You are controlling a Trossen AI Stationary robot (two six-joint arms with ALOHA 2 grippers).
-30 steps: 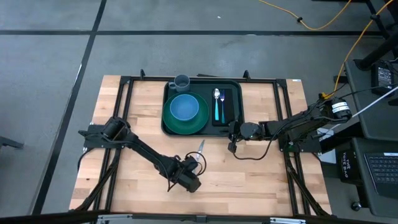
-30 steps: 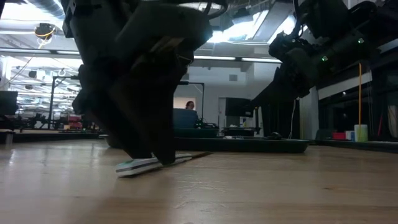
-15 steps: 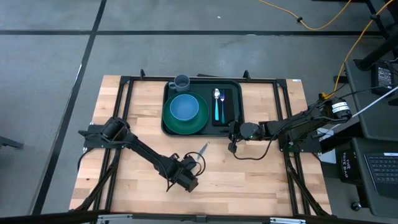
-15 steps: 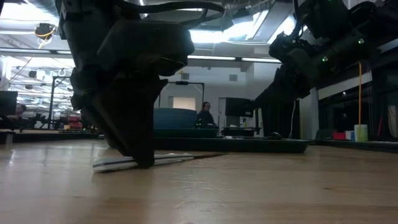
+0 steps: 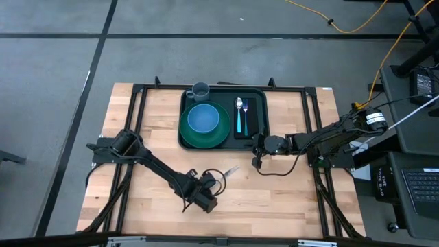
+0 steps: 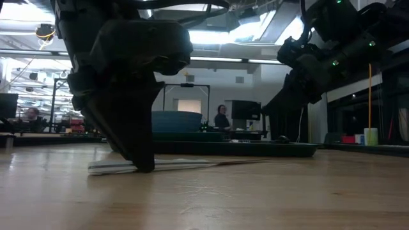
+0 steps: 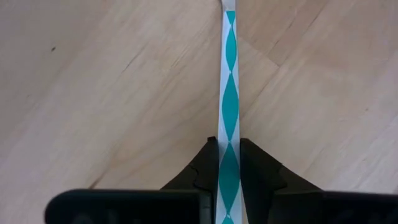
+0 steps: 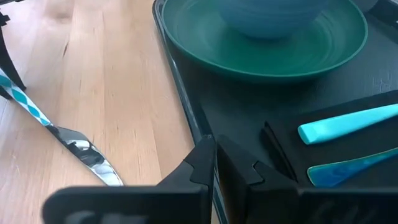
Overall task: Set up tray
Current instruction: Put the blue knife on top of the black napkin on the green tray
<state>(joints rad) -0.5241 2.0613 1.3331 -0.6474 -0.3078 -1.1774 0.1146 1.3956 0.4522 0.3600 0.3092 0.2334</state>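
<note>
Knife (image 5: 230,169) swung flatter since earlier | our left gripper (image 7: 229,163) now pinches its handle | right gripper (image 8: 215,163) shut beside tray (image 5: 184,118) | plate (image 5: 217,136), bowl (image 5: 203,119) aboard

A dark green tray (image 5: 188,140) holds a green plate (image 5: 218,136); the knife handle (image 7: 229,106) is white with teal diamonds

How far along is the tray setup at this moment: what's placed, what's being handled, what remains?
Placed: the tray holds a green plate with a blue bowl, a grey cup, and two utensils on a black mat.
In hand: the left gripper is shut on a teal-patterned utensil lying on the table.
Left: moving it to the tray. The right gripper waits shut at the tray's edge.
</note>
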